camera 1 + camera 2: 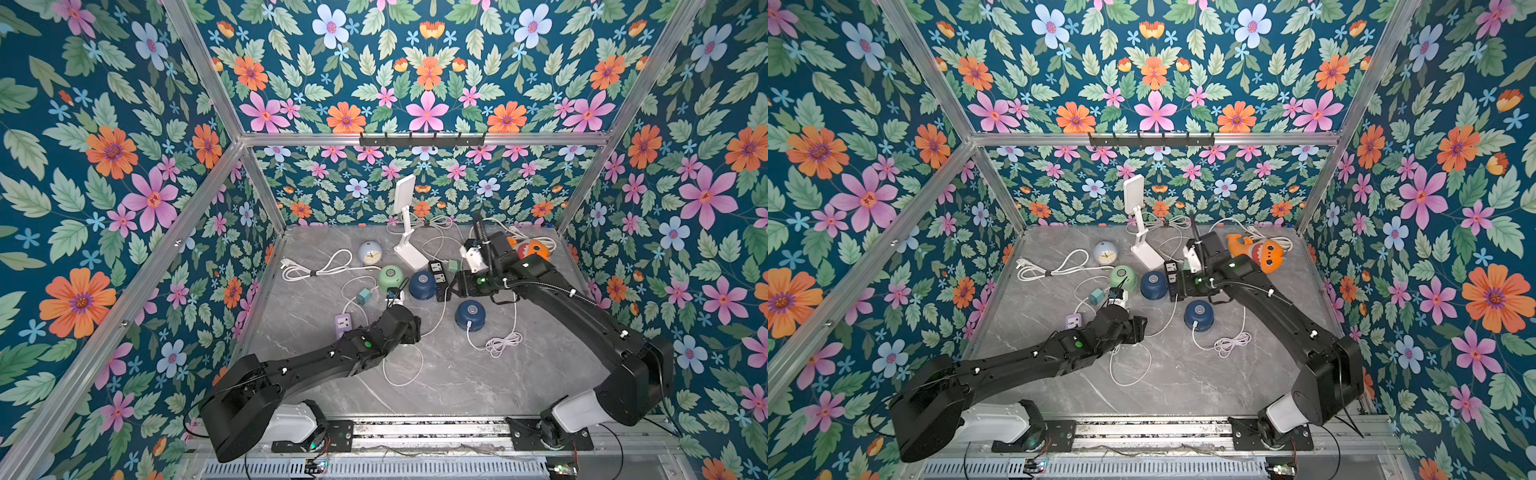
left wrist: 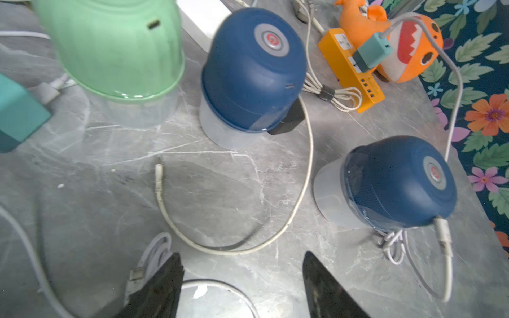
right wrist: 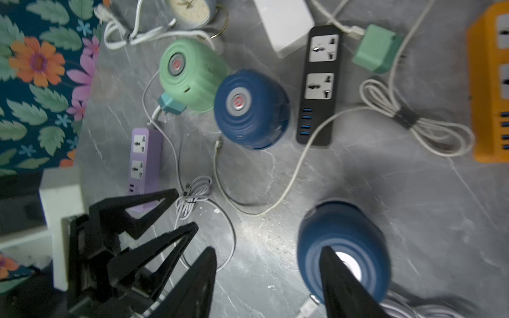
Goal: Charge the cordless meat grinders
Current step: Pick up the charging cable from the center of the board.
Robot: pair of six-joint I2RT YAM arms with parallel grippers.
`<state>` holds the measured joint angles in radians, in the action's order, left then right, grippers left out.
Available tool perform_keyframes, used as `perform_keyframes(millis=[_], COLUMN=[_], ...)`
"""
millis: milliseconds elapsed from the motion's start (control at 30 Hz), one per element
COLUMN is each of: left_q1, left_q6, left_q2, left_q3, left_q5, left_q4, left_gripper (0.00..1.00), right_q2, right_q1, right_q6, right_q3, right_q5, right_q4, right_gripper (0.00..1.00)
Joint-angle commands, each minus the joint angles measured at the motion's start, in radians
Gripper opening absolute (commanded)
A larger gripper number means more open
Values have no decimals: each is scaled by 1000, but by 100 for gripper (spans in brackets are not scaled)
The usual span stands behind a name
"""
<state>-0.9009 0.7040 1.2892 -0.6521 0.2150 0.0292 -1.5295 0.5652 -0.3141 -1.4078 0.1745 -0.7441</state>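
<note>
Grey marble tabletop (image 1: 478, 386) between floral walls (image 1: 104, 166) is carrying three cordless grinders. The pale green grinder (image 1: 390, 277) and far navy grinder (image 1: 422, 284) are standing side by side mid-table. The near navy grinder (image 1: 470, 314) is sitting right of them with a white cable (image 2: 443, 234) plugged in. The left gripper (image 2: 241, 255) is hanging with jaws apart, holding nothing. The right gripper (image 3: 267, 248) is spreading over the near navy grinder, gripping nothing. A black power strip (image 3: 319, 85), a purple power strip (image 3: 144, 162), an orange power strip (image 3: 487, 82) and two teal adapters (image 3: 377, 49) (image 3: 170, 103) are lying around.
</note>
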Motion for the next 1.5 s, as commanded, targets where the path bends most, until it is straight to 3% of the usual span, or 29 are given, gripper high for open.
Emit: perform_keyframes(millis=[0, 167, 500, 567, 700, 900, 1033, 1267, 1467], left_q1=[47, 105, 163, 187, 207, 214, 212, 199, 175], left_q6=[8, 22, 37, -3, -84, -161, -179, -194, -189], left_q2=[-52, -160, -269, -225, -73, 178, 299, 440, 504], left_q3=[33, 101, 208, 167, 39, -126, -200, -291, -325], left_q5=[21, 45, 24, -23, -59, -95, -78, -46, -19], left_q4=[-15, -81, -114, -112, -155, -180, -174, -181, -195], left_gripper=[73, 76, 66, 60, 56, 43, 40, 36, 31], right_q2=[-53, -119, -263, -285, -237, -38, 107, 281, 336], right_q1=[66, 147, 281, 288, 287, 286, 286, 286, 285], right_q6=[-24, -45, -144, -172, -194, -205, -215, -227, -228], right_q3=[-33, -57, -51, -62, -22, 99, 207, 320, 351], right_q5=[-149, -178, -196, -223, -280, -374, -395, -420, -429], right_q4=[-20, -21, 51, 41, 58, 54, 51, 26, 26], right_gripper=[62, 62, 50, 48, 46, 45, 45, 46, 46])
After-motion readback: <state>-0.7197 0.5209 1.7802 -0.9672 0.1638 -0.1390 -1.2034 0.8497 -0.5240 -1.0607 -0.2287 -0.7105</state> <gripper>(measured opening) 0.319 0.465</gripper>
